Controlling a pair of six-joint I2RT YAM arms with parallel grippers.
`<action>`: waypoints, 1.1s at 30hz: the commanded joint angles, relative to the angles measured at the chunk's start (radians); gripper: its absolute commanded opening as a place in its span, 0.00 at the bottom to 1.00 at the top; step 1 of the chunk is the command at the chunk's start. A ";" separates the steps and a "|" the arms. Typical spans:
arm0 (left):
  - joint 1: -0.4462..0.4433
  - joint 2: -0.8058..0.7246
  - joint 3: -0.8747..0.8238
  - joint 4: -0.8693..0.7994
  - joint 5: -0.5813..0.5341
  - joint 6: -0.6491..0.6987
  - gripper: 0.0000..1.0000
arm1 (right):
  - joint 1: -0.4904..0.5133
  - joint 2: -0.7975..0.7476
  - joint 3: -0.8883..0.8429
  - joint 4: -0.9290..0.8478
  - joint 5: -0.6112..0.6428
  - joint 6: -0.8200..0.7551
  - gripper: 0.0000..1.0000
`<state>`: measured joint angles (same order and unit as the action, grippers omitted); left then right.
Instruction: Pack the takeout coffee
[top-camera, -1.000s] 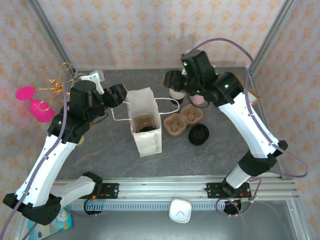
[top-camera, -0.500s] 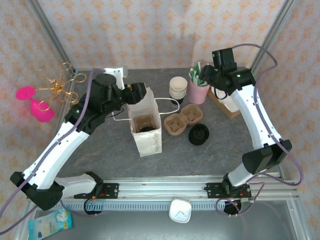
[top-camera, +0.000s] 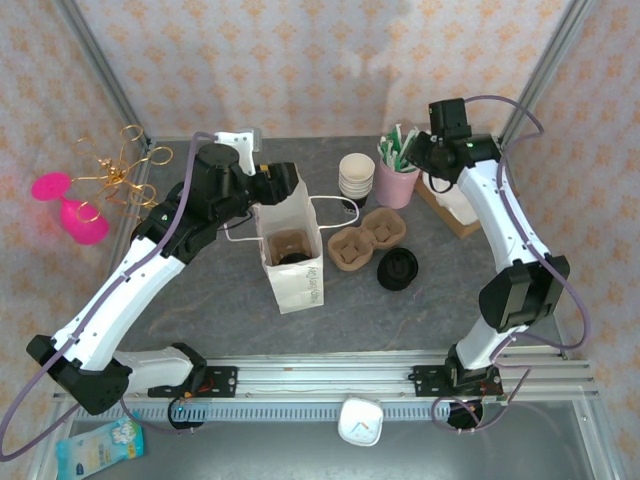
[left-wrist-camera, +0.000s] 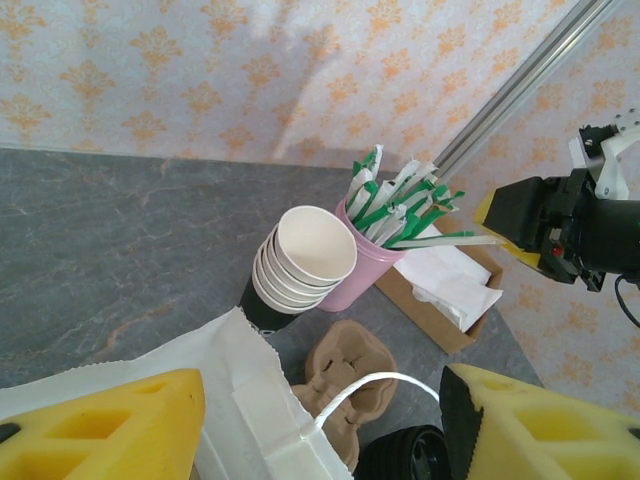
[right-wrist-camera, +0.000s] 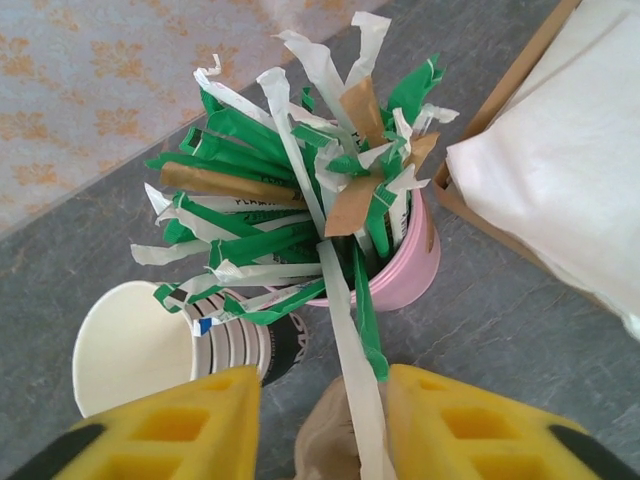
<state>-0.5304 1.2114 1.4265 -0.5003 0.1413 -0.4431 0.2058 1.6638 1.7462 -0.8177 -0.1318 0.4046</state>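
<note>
The bag (top-camera: 296, 280) is matt white paper, creased. The cup carrier (top-camera: 352, 248) is rough brown moulded pulp. The stacked cups (left-wrist-camera: 305, 262) are smooth paper, the straw holder (right-wrist-camera: 410, 272) glossy pink plastic, the table (top-camera: 235, 312) matt grey, stone-mottled

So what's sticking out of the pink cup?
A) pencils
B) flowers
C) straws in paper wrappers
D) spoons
C: the pink cup is stuffed with straws in green and white paper wrappers.
</note>
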 joint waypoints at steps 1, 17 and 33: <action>-0.007 -0.001 0.013 0.039 -0.010 0.017 0.66 | -0.007 0.004 0.009 0.011 0.010 -0.013 0.29; -0.006 -0.032 0.013 0.029 -0.038 0.027 0.68 | -0.007 -0.086 0.066 -0.016 -0.009 -0.035 0.00; -0.005 -0.120 -0.013 -0.006 -0.109 0.030 0.69 | 0.000 -0.322 0.157 -0.060 -0.109 -0.057 0.00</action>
<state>-0.5304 1.1217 1.4250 -0.4976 0.0723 -0.4355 0.2058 1.3922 1.8999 -0.8825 -0.1814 0.3687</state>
